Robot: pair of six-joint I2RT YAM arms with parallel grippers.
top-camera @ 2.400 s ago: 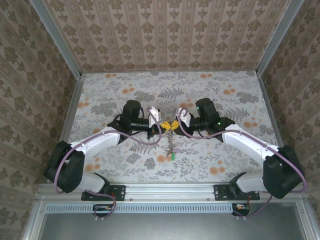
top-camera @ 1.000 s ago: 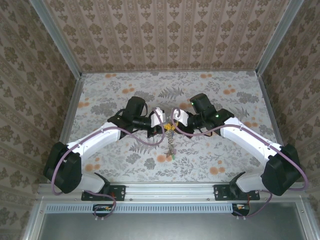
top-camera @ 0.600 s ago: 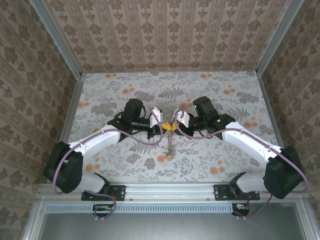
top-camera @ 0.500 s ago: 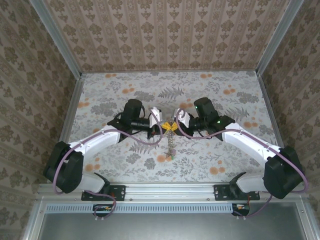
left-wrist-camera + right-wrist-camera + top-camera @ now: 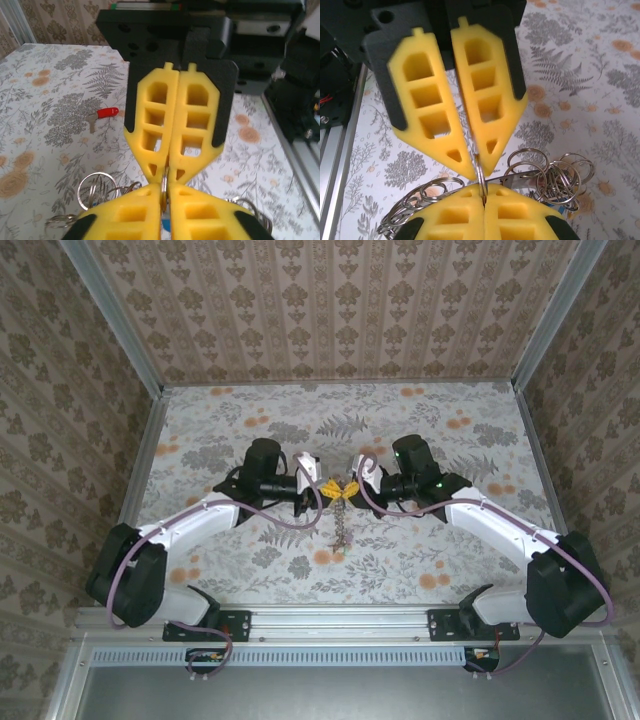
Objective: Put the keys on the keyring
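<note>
My left gripper (image 5: 333, 487) and right gripper (image 5: 352, 487) meet tip to tip above the table's middle. The right one pinches a thin wire loop of the keyring (image 5: 342, 530), whose bunch of rings and keys hangs below them. In the left wrist view my left gripper (image 5: 163, 186) is opening around the wire, with a bit of blue beneath it, and the right gripper (image 5: 172, 172) opposite is shut. In the right wrist view my right gripper (image 5: 483, 192) is closed on the wire, and loose rings (image 5: 555, 175) hang beside it. A red-tagged key (image 5: 102, 113) lies alone on the table.
The floral tabletop (image 5: 450, 440) is walled by patterned panels on three sides. A metal rail (image 5: 340, 622) with the arm bases runs along the near edge. Purple cables loop under both wrists.
Both grippers have stayed tip to tip on the ring. The hanging bunch is in about the same place. The left fingers look a touch looser.
</note>
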